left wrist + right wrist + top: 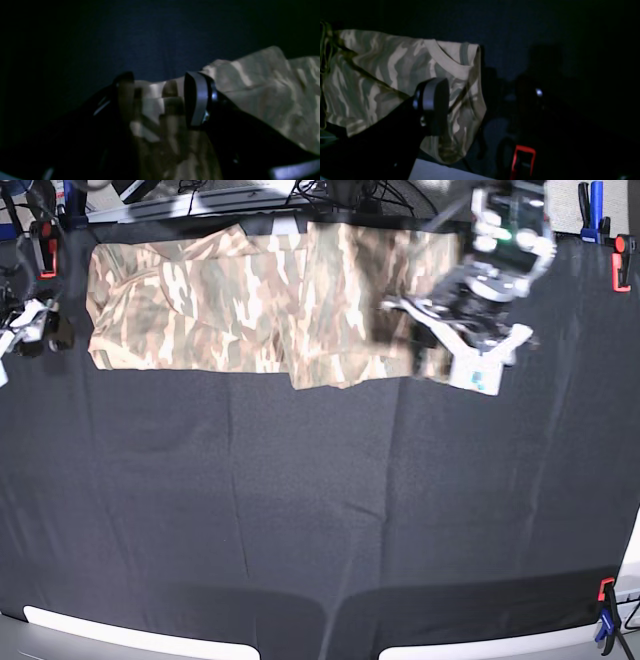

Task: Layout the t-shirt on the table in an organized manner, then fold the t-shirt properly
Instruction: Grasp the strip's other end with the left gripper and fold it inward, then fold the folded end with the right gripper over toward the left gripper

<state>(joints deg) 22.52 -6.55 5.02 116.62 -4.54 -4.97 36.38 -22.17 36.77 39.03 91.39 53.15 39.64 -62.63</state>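
The camouflage t-shirt [260, 300] lies spread sideways along the far edge of the black table [300, 510], with a fold running lengthwise. My left gripper [425, 320] is at the shirt's right end. In the left wrist view it [160, 100] is part open and empty above the t-shirt [262, 95]. My right gripper [25, 325] is beside the table's left edge, off the shirt. In the right wrist view it [485, 105] is open and empty, and the t-shirt [382, 72] with its collar lies beyond it.
Red-and-black clamps stand at the table's edges: the far left clamp [45, 245], the far right clamp [622, 255] and the near right clamp [605, 595]. One clamp [522, 160] shows below the right gripper. Cables and gear lie behind the far edge.
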